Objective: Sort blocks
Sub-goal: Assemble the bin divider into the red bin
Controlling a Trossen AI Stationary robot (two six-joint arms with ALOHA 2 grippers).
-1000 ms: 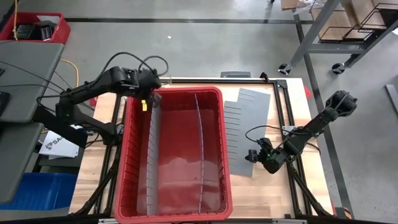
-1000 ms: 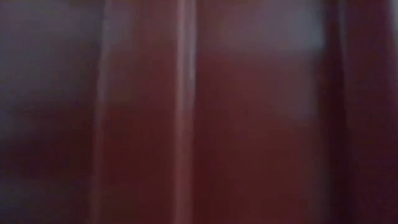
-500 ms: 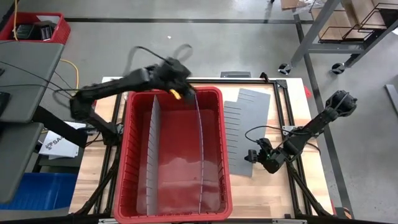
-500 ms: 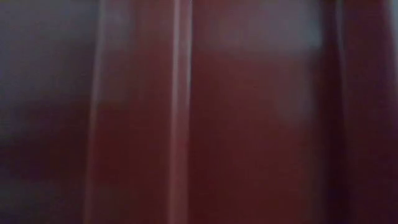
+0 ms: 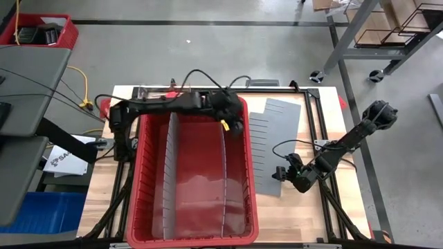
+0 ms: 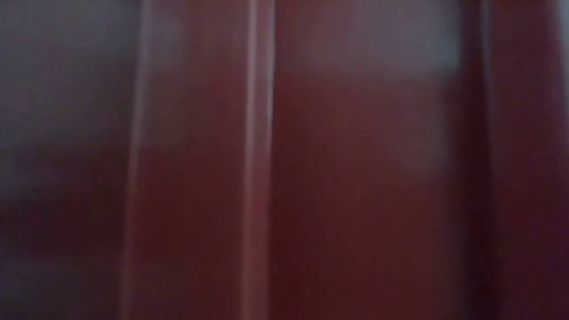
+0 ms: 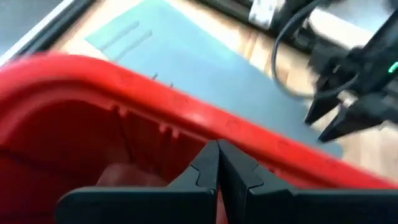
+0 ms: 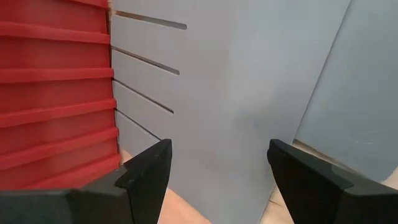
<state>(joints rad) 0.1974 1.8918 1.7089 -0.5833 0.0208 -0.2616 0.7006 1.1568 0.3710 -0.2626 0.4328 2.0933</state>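
Left end effector is shut and empty over the red bin.

From above we see a yellow tag on the arm, over the bin's far right compartment; the left wrist view shows the pinched fingertips and the rim, with a grey slotted sheet, the tabletop and the right end effector beyond. Two grey dividers split the bin, with nothing else visible inside. The right end effector is open above the grey slotted sheets on the tabletop.

A workshop or robotics lab: bare grey concrete floor, wheeled metal shelving rack at two o'clock, wooden bench.
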